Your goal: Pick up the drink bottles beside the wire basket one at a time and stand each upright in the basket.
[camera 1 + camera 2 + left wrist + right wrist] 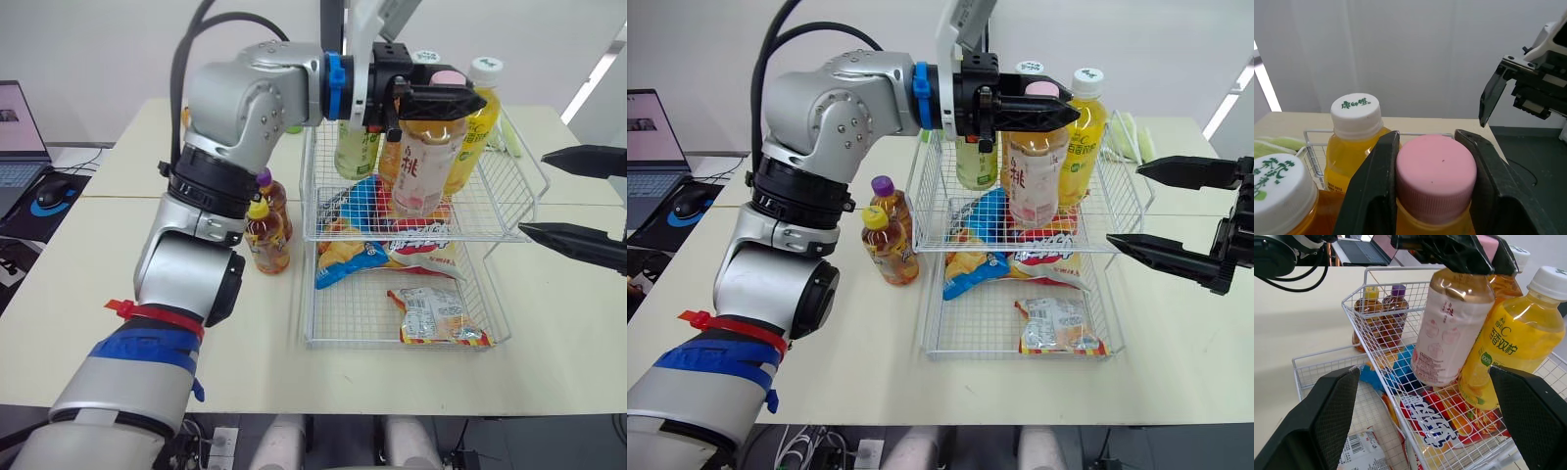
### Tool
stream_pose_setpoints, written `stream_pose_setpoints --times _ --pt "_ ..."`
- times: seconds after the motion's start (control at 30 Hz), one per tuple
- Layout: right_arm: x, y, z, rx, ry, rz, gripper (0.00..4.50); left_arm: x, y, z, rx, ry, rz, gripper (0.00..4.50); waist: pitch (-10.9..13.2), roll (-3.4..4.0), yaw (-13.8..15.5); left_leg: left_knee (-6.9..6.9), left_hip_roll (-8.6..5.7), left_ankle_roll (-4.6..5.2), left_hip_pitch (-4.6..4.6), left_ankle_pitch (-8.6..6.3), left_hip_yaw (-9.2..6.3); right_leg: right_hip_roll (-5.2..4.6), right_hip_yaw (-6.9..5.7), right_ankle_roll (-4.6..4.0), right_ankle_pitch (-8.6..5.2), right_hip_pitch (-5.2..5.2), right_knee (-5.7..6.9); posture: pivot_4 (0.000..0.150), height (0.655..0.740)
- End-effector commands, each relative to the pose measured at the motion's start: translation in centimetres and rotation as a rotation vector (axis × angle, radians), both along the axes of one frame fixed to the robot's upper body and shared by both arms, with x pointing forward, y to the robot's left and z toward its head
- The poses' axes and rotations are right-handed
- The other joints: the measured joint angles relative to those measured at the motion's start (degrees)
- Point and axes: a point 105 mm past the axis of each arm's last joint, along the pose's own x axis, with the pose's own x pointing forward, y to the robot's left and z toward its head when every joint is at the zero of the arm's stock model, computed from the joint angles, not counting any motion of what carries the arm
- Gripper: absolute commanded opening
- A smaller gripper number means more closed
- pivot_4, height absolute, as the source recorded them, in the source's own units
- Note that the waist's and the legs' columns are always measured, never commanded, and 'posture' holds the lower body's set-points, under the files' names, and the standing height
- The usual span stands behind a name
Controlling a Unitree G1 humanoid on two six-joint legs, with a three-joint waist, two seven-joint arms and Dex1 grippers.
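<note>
Your left tool (436, 101) grips pink-capped bottle (421, 162) | right tool (1124, 204) wide open, empty | risk: basket's wire floor topples it on release.

Bright, even indoor light with soft shadows.
A white strip of light (593, 73) is seen at the upper right of the left eye view. Faint, diffuse shadows are cast on the cream tabletop (98, 284) beneath the white wire basket (490, 211). Pale highlights are carried by the left arm's silver shell (245, 98), and glare is caught on the crinkled foil snack packet (436, 318).
</note>
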Motion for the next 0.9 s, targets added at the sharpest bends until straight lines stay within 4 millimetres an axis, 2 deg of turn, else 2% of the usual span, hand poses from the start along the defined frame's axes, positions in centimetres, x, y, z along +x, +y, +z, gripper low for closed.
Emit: stream_pose_setpoints --times 0.03,0.27,0.53,0.6,0.83,0.87,0.9 --pt "-0.4 -0.1 0.9 -0.003 -0.064 -0.015 4.5 -0.7 -1.1 2.1 -0.048 -0.087 -0.017 1.4 0.0 0.0 0.1 0.0 -0.01 0.0 0.0 0.0 0.0 -0.01 0.0 0.0 0.0 0.01 0.0 0.15 0.74" --pt "-0.7 -0.1 0.7 -0.009 -0.062 -0.021 4.5 -1.1 -2.5 1.3 -0.033 -0.076 -0.066 1.4 0.0 0.0 0.1 0.01 -0.01 0.0 0.01 0.0 0.0 -0.01 -0.01 0.01 -0.01 0.02 0.01 0.15 0.74" --pt "-0.8 -0.3 0.6 -0.01 -0.059 -0.029 4.5 -1.3 -2.7 1.2 -0.033 -0.05 -0.101 1.4 0.0 0.0 0.1 0.02 -0.02 0.0 0.01 0.0 -0.01 -0.01 -0.02 0.01 -0.01 0.04 0.02 0.15 0.74" --pt "-0.7 -0.4 0.6 -0.01 -0.06 -0.034 4.5 -1.4 -2.6 1.4 -0.036 -0.041 -0.116 2.12 0.0 0.0 0.0 0.02 -0.02 0.0 0.01 0.0 -0.01 0.0 -0.02 0.01 -0.01 0.04 0.03 0.15 0.74" --pt "-0.6 -0.7 0.7 -0.01 -0.065 -0.04 4.5 -2.4 -1.7 3.1 -0.051 -0.05 -0.167 4.22 0.0 0.0 -0.1 0.03 -0.01 0.0 0.02 0.0 -0.01 0.0 -0.03 0.02 -0.01 0.04 0.05 0.15 0.74" --pt "-0.6 -0.7 0.7 -0.01 -0.065 -0.04 4.5 -2.6 -1.5 3.4 -0.056 -0.051 -0.17 4.47 0.0 0.01 -0.1 0.03 -0.01 0.0 0.02 0.0 -0.01 0.01 -0.03 0.02 -0.01 0.04 0.06 0.15 0.74" --pt "-0.6 -0.7 0.7 -0.01 -0.067 -0.041 4.5 -2.8 -1.0 3.9 -0.065 -0.051 -0.173 4.47 0.0 0.01 -0.1 0.02 -0.01 0.0 0.02 0.0 -0.01 0.01 -0.02 0.02 -0.01 0.04 0.06 0.15 0.74"
